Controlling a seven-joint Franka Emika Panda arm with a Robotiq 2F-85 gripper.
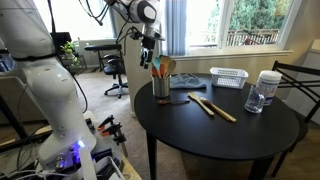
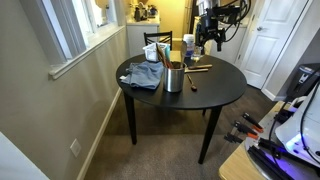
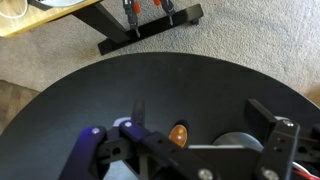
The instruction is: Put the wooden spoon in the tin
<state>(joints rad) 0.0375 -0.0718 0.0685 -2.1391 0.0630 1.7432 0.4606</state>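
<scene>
The tin (image 1: 161,87) is a small grey metal can near the table's edge, with teal and wooden handles sticking up; it also shows in an exterior view (image 2: 174,79). Two wooden utensils (image 1: 201,103) (image 1: 224,112) lie flat on the black table beside it; one shows as the wooden spoon (image 2: 197,69). My gripper (image 1: 150,42) (image 2: 209,42) hangs well above the table, higher than the tin. In the wrist view my gripper (image 3: 203,115) is open and empty, with a grey round rim (image 3: 236,144) and an orange-brown tip (image 3: 179,133) below it.
A round black table (image 1: 250,135) carries a white slotted basket (image 1: 228,77), a clear lidded jar (image 1: 265,91) and a blue cloth (image 1: 186,82). A black chair (image 1: 300,80) stands behind it. Robot base and cables (image 1: 60,120) sit on a wooden stand.
</scene>
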